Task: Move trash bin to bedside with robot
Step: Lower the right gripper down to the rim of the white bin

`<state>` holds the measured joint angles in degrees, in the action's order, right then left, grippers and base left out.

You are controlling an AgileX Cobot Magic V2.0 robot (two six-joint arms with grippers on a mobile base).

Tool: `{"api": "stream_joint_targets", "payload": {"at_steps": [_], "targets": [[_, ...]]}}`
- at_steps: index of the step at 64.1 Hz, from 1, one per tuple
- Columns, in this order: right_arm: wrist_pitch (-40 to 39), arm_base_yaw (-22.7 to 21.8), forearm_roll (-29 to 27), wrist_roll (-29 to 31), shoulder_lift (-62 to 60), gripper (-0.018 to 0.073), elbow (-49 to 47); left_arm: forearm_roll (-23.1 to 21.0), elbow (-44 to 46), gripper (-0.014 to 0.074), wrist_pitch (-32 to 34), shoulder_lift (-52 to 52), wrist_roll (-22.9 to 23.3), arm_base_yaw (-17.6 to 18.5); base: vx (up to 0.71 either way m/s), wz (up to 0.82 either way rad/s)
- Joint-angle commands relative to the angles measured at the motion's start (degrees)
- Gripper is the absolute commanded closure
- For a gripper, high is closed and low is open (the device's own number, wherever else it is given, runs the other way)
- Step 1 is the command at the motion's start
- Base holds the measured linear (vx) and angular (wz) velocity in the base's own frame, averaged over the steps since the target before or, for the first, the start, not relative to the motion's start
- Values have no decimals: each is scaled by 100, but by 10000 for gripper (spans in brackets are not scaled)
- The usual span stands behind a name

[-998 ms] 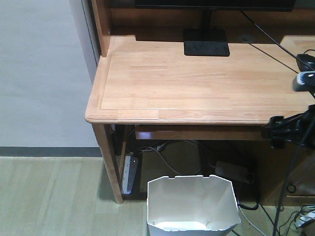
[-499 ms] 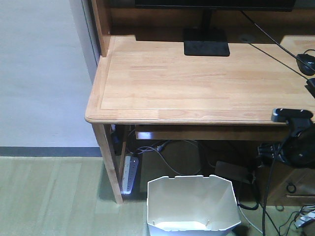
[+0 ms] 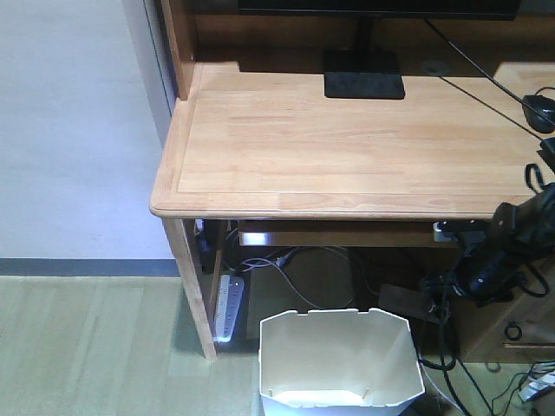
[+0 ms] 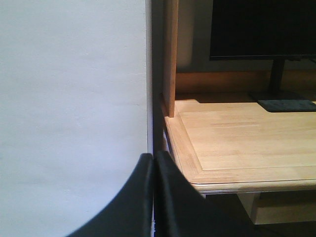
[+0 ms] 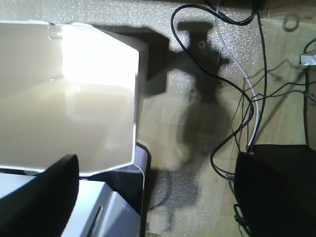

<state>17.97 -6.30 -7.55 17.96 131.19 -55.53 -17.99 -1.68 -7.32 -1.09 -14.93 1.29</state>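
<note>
Standing on the floor (image 3: 87,347) under the surface's (image 3: 329,147) front edge, the white trash bin (image 3: 338,364) is upright. The right end effector (image 5: 158,158), spread, hangs below the surface's right end. The left end effector (image 4: 153,197), pressed together, sits off the surface's left corner.

The trash bin (image 3: 338,360) is cut off at its base by the bottom edge.

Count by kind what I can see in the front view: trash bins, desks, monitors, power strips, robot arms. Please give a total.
white faceted plastic trash bin: 1
light wooden desk: 1
black monitor on a flat rectangular stand: 1
white power strip under the desk: 1
black jointed robot arm: 1
Total: 5
</note>
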Motion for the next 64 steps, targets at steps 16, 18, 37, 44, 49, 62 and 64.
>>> {"api": "stream_joint_targets", "payload": {"at_steps": [16, 18, 37, 44, 49, 62, 64], "targets": [[-220, -29, -29, 325, 1258, -32, -747, -56, -158, 602, 374, -48, 15, 8, 0, 0], [-267, -29, -29, 325, 1365, -32, -789, -56, -158, 602, 374, -48, 15, 8, 0, 0], [-311, 41, -29, 697, 2207, -32, -1295, -56, -158, 602, 374, -48, 15, 8, 0, 0], [-308, 156, -79, 730, 2428, -32, -1512, -56, -158, 602, 374, -48, 15, 8, 0, 0], [-296, 304, -126, 731, 2599, -32, -1671, -56, -158, 602, 374, -48, 15, 8, 0, 0], [-204, 606, -164, 729, 3079, -32, -2136, -56, -158, 602, 374, -48, 15, 8, 0, 0], [-204, 601, -226, 729, 3162, -32, -2186, -56, -158, 602, 374, -48, 15, 8, 0, 0]]}}
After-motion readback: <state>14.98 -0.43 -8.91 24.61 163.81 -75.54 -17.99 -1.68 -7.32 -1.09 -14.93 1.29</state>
